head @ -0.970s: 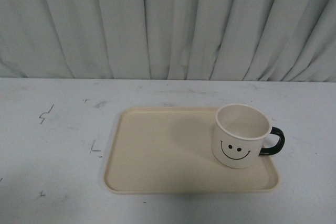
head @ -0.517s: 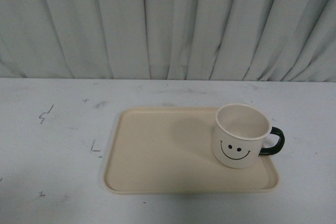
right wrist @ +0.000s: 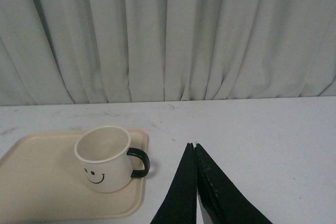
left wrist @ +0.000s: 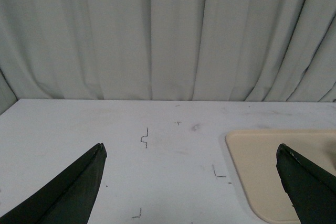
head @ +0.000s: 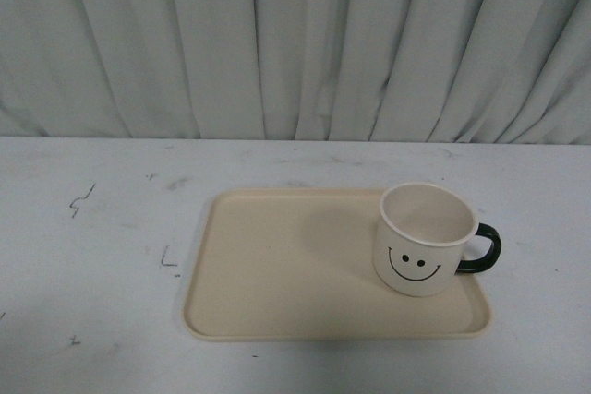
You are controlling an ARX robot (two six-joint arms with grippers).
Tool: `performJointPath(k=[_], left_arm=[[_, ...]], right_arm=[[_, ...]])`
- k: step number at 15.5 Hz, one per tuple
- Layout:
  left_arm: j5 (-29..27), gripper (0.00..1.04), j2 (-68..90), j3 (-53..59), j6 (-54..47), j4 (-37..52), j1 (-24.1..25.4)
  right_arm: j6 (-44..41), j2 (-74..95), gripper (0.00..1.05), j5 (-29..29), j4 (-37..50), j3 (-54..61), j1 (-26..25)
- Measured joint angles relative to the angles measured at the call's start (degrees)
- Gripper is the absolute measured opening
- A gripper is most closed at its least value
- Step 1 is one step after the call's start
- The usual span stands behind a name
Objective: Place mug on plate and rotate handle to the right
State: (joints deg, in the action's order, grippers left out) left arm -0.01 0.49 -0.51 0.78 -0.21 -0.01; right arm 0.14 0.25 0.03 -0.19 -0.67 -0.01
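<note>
The cream-white mug [head: 423,239] with a black smiley face stands upright on the right end of the beige plate [head: 277,274]. Its dark handle [head: 482,249] points right, reaching over the plate's right rim. Neither arm shows in the front view. In the right wrist view the mug [right wrist: 104,159], handle [right wrist: 140,162] and plate [right wrist: 42,192] lie apart from my right gripper [right wrist: 193,145], which is shut with nothing in it, over bare table. My left gripper [left wrist: 191,150] is open and empty above the table, one fingertip [left wrist: 291,161] over the plate's edge [left wrist: 252,156].
A pale pleated curtain [head: 295,43] closes off the back of the white table [head: 92,256]. Small dark pen marks [head: 81,198] dot the tabletop left of the plate.
</note>
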Motion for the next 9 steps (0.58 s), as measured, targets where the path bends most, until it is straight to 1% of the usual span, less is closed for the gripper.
performJointPath(k=[1,3,9], left_arm=[[0.0,0.98,0.0,0.0,0.0,0.0,0.0],[0.0,0.98,0.0,0.0,0.0,0.0,0.0],[0.0,0.98,0.0,0.0,0.0,0.0,0.0]], right_arm=[[0.0,0.0,0.23,0.0,0.0,0.0,0.0],[0.0,0.0,0.99,0.0,0.0,0.0,0.0],[0.0,0.0,0.98,0.0,0.0,0.0,0.0]])
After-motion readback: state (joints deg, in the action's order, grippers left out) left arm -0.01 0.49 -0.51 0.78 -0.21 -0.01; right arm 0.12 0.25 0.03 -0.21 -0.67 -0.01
